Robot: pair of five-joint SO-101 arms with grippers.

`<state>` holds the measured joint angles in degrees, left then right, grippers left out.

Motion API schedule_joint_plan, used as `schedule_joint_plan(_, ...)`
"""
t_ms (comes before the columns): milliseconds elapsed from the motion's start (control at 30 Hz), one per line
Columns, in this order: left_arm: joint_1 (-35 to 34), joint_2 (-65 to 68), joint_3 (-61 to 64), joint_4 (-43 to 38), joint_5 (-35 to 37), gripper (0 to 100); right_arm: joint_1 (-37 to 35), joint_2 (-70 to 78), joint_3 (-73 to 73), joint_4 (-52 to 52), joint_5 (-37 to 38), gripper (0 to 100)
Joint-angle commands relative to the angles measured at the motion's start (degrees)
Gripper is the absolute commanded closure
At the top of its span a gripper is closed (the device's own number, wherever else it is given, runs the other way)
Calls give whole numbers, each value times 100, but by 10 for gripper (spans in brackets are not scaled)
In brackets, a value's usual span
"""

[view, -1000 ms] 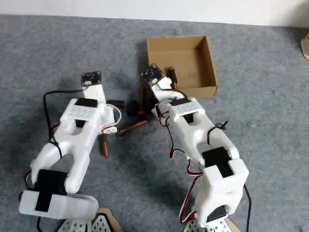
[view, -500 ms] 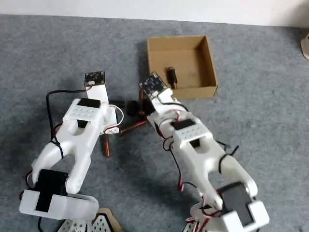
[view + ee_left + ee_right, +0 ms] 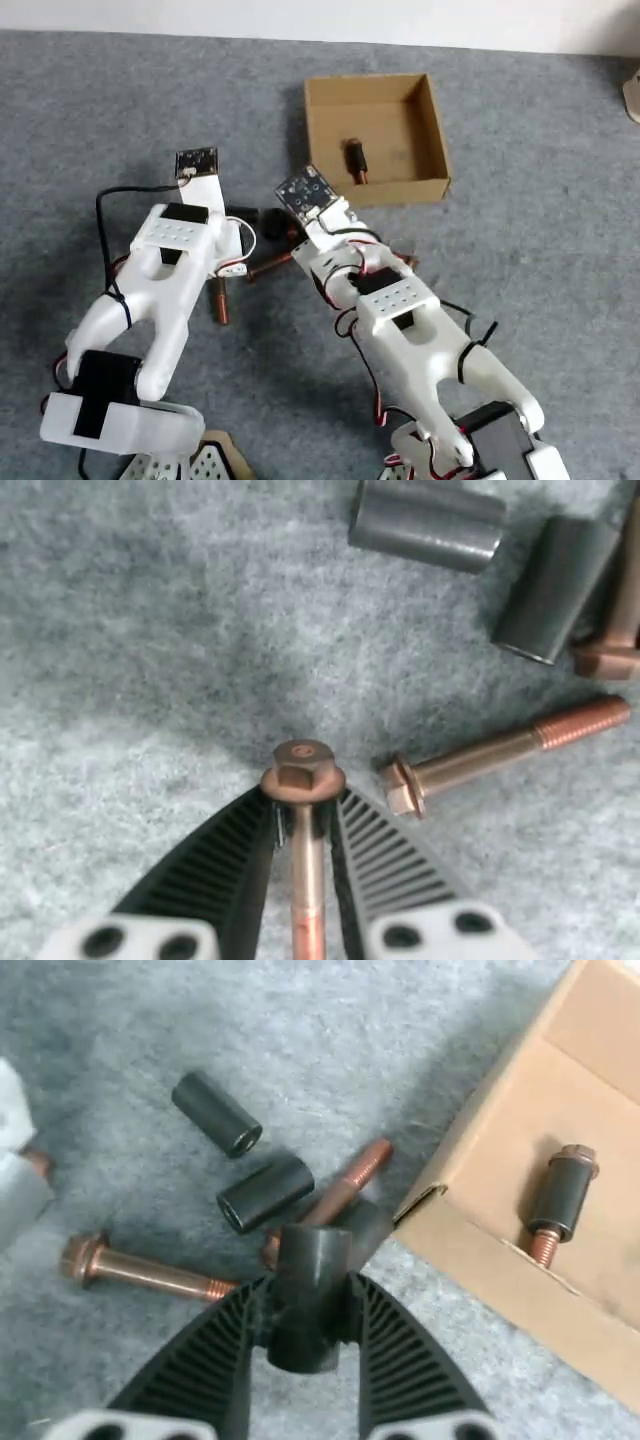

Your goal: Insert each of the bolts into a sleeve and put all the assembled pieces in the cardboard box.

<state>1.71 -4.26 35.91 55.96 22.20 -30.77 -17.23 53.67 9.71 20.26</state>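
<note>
I log: left gripper clenched on bolt; right gripper clenched on sleeve; one assembled piece in cardboard box.

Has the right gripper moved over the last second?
Yes. In the high view the right gripper has lifted and shifted slightly to the frame's left.

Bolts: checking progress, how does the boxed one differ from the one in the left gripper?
The boxed bolt wears a black sleeve; the gripped bolt is bare. The boxed bolt lies in the cardboard box; the gripped bolt sits clamped in the left gripper. Both are copper-coloured, hex-headed.
</note>
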Motion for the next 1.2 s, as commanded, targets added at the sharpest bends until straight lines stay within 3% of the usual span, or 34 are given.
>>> schedule_joint_plan(0, 119, -277, -233, -79, -18, 995, -13, -347, -57, 233, -62, 994)
schedule_joint_plan(367, 119, -321, -242, -79, -9, 995, -13, -2545, 189, 1569, -580, 994)
schedule_joint_plan(500, 207, -330, -277, -62, 721, 995, 92, -3644, 840, 1587, -580, 994)
schedule_joint_plan(700, 523, -330, -295, -79, 879, 995, 426, -5165, 1815, 1596, -571, 994)
schedule_joint_plan(867, 497, -330, -629, -53, 1503, 995, 514, -6237, 2396, 1930, -589, 994)
schedule_joint_plan(1167, 716, -338, -1033, -123, 1600, 995, 514, -8136, 2651, 3020, -615, 994)
